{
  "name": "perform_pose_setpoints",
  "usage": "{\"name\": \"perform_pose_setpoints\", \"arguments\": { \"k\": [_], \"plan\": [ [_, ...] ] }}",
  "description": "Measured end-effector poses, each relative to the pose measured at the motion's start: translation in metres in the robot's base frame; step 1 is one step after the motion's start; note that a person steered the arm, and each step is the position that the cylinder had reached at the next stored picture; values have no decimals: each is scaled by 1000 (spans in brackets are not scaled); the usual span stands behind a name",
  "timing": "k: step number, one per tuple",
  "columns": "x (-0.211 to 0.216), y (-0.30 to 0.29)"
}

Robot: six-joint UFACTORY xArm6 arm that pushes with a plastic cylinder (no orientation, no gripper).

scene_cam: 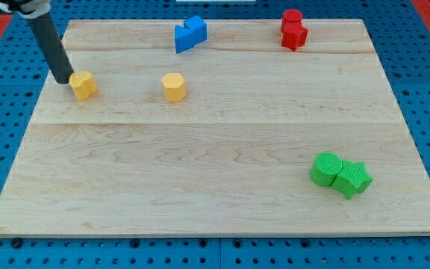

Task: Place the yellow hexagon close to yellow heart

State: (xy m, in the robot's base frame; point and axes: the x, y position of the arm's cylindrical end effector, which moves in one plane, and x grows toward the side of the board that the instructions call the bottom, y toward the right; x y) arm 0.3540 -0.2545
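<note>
The yellow heart (83,85) lies on the wooden board (215,179) near its left edge, in the upper part of the view. The yellow hexagon (174,87) lies to its right at about the same height, roughly a fifth of the board's width away. My tip (63,80) is down on the board just left of the heart, touching it or nearly so. The dark rod rises from there toward the view's top left.
Two blue blocks (190,33) sit together at the top centre. Two red blocks (293,30) sit together at the top right. A green cylinder (325,168) and a green star-like block (351,178) touch at the bottom right.
</note>
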Motion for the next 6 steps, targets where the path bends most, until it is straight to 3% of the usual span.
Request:
{"name": "perform_pose_setpoints", "arguments": {
  "k": [2,3,6],
  "plan": [
    [28,7],
    [-1,51],
    [-22,65]
  ]
}}
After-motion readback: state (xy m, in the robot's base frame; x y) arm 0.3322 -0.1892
